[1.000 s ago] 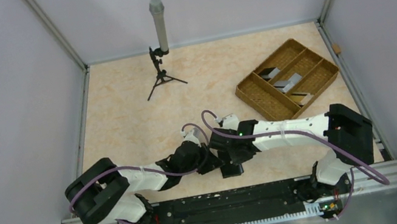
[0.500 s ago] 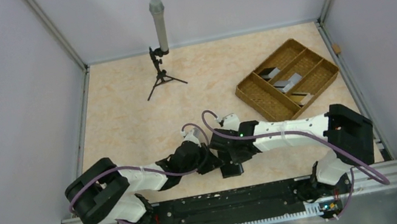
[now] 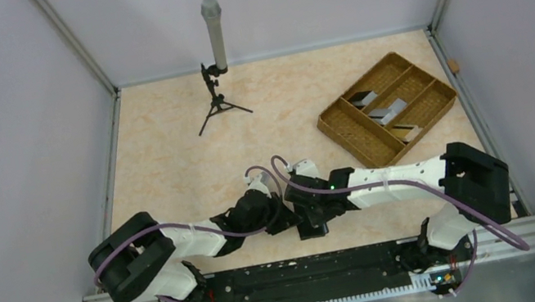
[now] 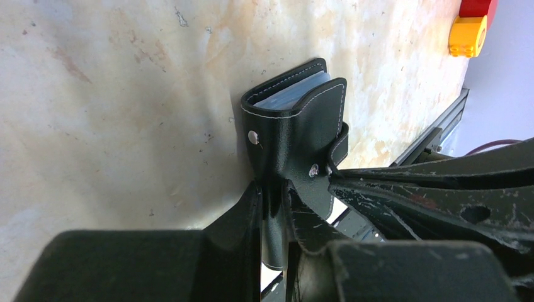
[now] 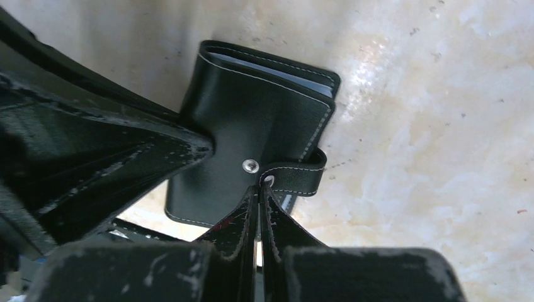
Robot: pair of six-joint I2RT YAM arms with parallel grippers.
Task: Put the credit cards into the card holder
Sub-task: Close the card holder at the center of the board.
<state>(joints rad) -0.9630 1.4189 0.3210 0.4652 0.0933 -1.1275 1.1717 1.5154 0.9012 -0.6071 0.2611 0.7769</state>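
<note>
The card holder (image 4: 296, 132), a black bifold wallet with pale blue sleeves showing at its top, lies near the table's front. My left gripper (image 4: 275, 195) is shut on the middle of its spine. My right gripper (image 5: 259, 187) is shut, its tips against the snap end of the clasp tab (image 5: 296, 179); whether the tab is pinched cannot be told. In the top view both grippers meet over the card holder (image 3: 313, 228). Grey credit cards (image 3: 388, 109) lie in the woven tray.
The brown divided tray (image 3: 343, 125) sits at the back right. A microphone on a small tripod (image 3: 216, 68) stands at the back centre. A yellow and red block (image 4: 469, 34) sits at the table's right edge.
My right gripper's jaws have closed, and the right arm has shifted slightly left and nearer the front edge. The left arm and the card holder stay put.
</note>
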